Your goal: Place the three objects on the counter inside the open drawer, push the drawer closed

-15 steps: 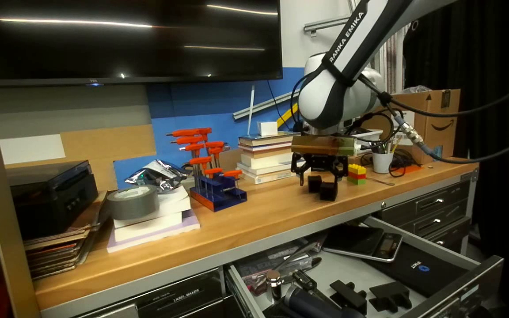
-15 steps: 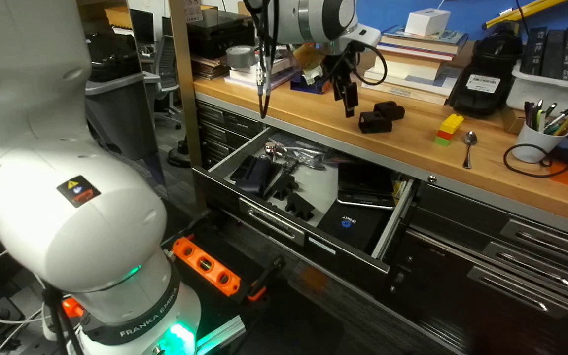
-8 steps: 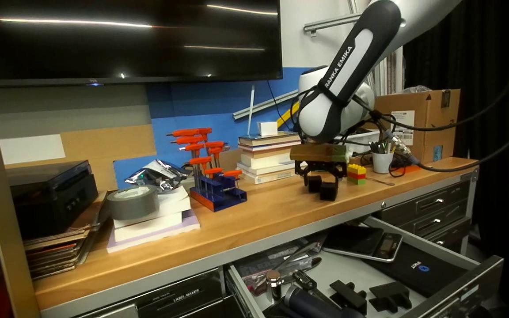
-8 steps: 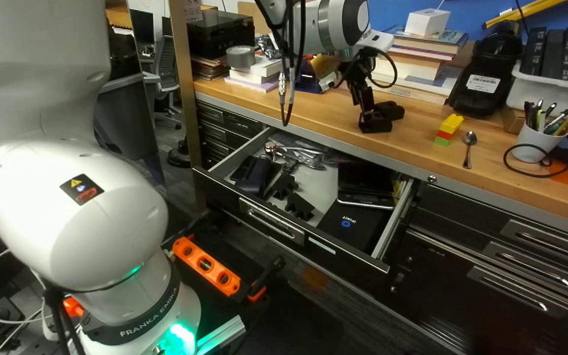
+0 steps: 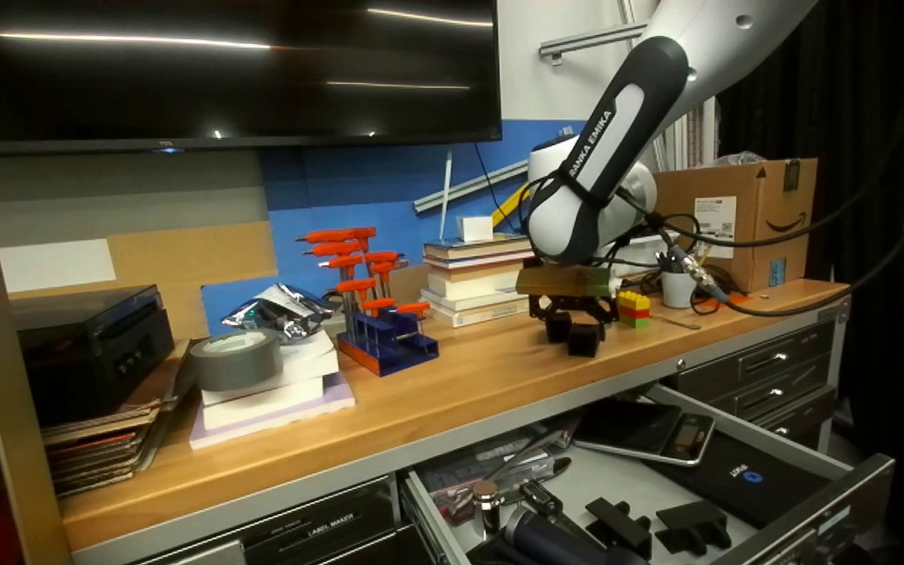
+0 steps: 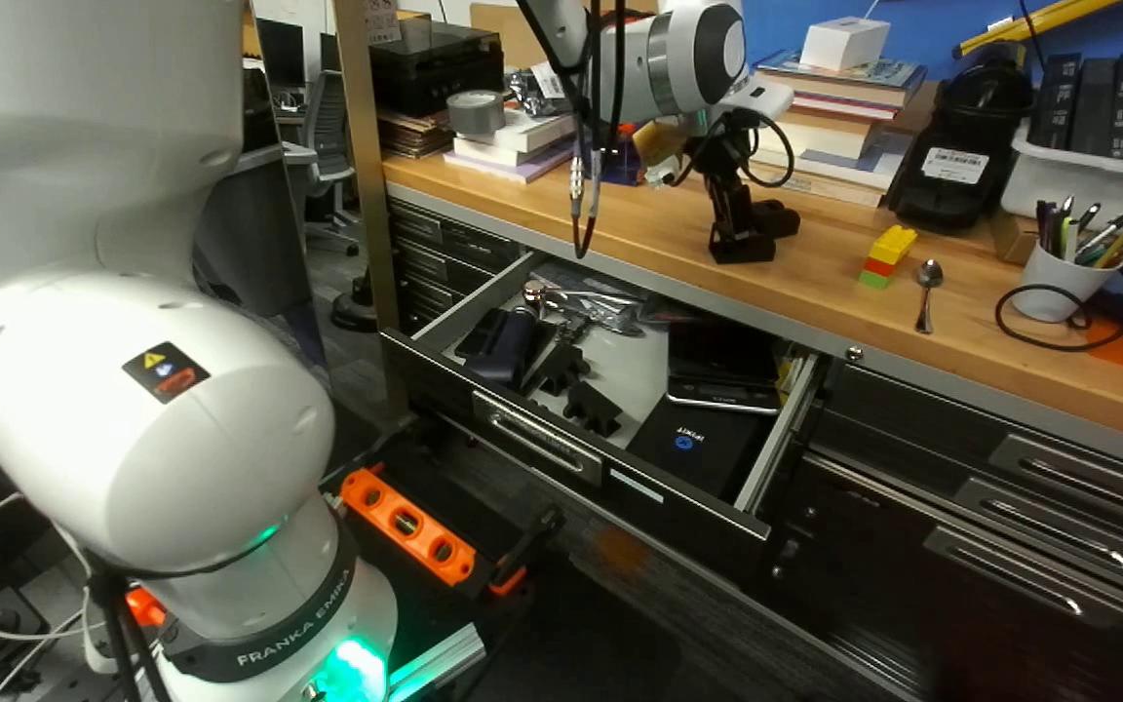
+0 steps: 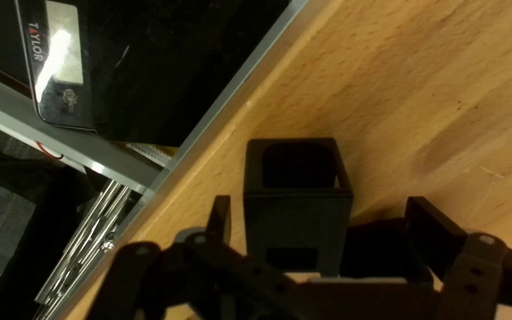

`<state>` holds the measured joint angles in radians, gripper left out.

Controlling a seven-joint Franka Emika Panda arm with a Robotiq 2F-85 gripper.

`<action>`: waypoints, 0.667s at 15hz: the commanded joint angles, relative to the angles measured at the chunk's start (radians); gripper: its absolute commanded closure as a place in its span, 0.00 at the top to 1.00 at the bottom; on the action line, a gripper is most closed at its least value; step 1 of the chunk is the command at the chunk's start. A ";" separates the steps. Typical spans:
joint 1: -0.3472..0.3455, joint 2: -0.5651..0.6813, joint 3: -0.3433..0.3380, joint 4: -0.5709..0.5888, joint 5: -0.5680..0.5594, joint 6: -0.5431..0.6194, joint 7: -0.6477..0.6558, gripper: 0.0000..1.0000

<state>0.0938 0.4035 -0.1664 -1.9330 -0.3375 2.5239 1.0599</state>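
Two black hollow blocks stand close together on the wooden counter (image 5: 452, 400). The nearer block (image 5: 584, 340) also shows in an exterior view (image 6: 753, 252) and in the wrist view (image 7: 298, 222). The farther block (image 5: 558, 328) is partly dark and hidden in the wrist view (image 7: 378, 251). A yellow, red and green toy-brick stack (image 6: 886, 257) stands to their right (image 5: 633, 310). My gripper (image 7: 327, 226) is open, low over the blocks, with one finger left of the nearer block and the other by the farther block. The drawer (image 6: 537, 441) is pulled open below the counter.
The drawer holds a scale (image 5: 683, 439), a black case (image 6: 688, 444) and several tools. A spoon (image 6: 927, 292) lies right of the brick stack, and a pen cup (image 6: 1059, 283) stands beyond. Stacked books (image 5: 475, 290) and a hex-key rack (image 5: 389, 345) stand behind and left.
My gripper has come down toward the counter and, in an exterior view, moved right, so its fingers are now at the two black blocks. The blocks, brick stack and drawer have not moved.
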 commanded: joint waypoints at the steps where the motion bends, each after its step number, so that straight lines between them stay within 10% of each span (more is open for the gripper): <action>1: 0.021 0.018 -0.020 0.048 0.000 -0.044 0.024 0.74; 7: 0.017 0.024 -0.016 0.066 0.003 -0.082 0.025 0.27; 10: 0.013 0.007 -0.007 0.055 0.013 -0.118 0.008 0.27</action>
<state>0.0959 0.4177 -0.1692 -1.8986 -0.3369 2.4518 1.0712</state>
